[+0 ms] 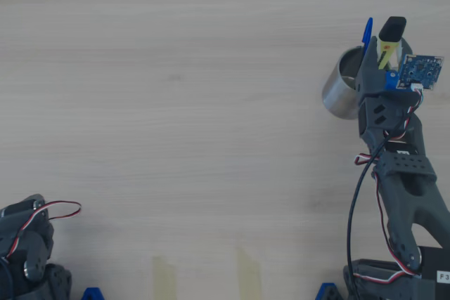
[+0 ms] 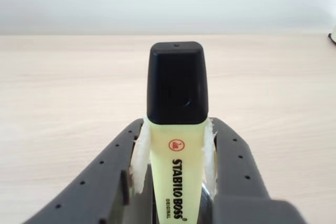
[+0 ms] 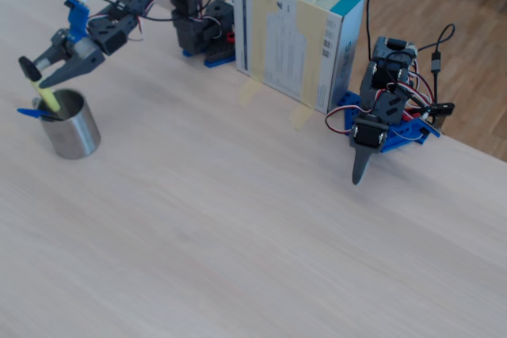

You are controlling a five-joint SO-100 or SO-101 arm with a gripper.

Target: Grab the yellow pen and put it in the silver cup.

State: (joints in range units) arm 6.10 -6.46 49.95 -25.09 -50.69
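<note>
While the silver cup (image 3: 70,128) stands on the table (image 3: 238,219) just below the gripper (image 3: 43,77), the yellow pen (image 3: 41,85) is pinched between its fingers, black cap upward, lower end inside the cup beside a blue pen (image 3: 36,113).

overhead: straight down | wrist: close behind pincer (image 2: 176,182) | fixed: high oblique, far
</note>
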